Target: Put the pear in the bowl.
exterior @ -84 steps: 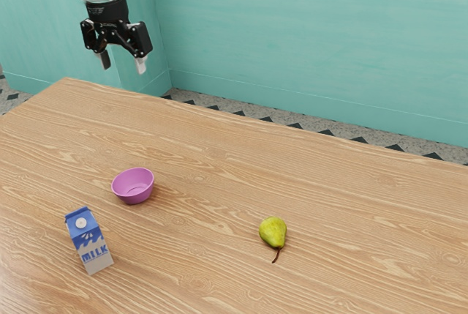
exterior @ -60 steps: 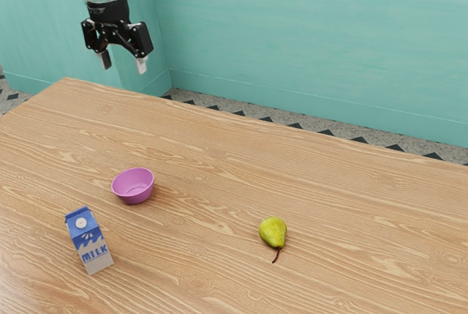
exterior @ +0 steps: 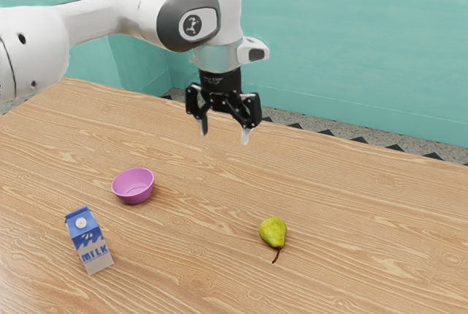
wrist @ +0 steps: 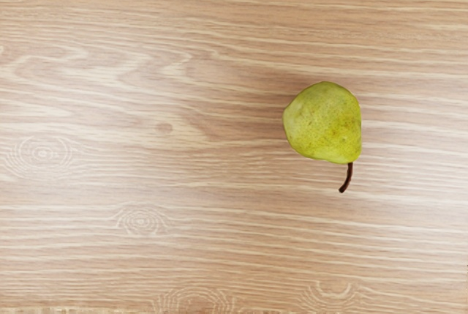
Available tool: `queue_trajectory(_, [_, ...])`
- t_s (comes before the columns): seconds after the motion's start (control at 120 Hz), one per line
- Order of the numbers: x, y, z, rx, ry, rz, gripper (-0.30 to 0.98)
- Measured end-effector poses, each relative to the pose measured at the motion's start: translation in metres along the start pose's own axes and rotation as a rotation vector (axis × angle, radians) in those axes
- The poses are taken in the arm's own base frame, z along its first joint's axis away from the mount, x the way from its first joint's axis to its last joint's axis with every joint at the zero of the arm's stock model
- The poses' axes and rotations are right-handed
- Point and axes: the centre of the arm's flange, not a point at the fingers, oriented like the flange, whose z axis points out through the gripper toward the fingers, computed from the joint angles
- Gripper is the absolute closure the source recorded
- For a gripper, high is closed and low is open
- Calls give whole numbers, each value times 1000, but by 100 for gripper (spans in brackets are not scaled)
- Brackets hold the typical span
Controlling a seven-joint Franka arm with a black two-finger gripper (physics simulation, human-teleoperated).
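Pear (exterior: 273,232) lies below my parted, empty fingers (exterior: 246,137); reaching seems the step, calling for centring over it, then lowering.

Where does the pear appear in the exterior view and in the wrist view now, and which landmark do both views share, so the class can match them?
Exterior view: the pear is in the lower half, toward the exterior view's right, with the bowl and milk carton to its left.
Wrist view: it lies somewhat off the picture's centre.
Shared landmark: the wood grain of the table beneath it.
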Motion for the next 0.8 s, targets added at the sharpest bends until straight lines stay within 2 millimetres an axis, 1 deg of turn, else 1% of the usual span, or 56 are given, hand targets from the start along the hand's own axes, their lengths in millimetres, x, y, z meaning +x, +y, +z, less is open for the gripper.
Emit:
queue_trajectory(0.05, [-5,0,30,-22,-26,-50,0])
queue_trajectory(0.117, [-17,8,60,-45,-38,-104,0])
queue_trajectory(0.2, [-27,21,90,-61,-38,-158,0])
queue_trajectory(0.258, [-29,26,105,-66,-30,-194,0])
queue_trajectory(0.308, [-30,27,121,-67,-34,-229,0])
queue_trajectory(0.383, [-35,24,157,-72,-47,-289,0])
queue_trajectory(0.425, [-36,26,172,-84,-47,-321,0])
queue_trajectory(0.608, [-28,48,201,-159,-10,-423,0])
queue_trajectory(0.75, [-10,59,207,-196,28,-479,0])
queue_trajectory(0.8, [-4,57,213,-196,34,-503,0])
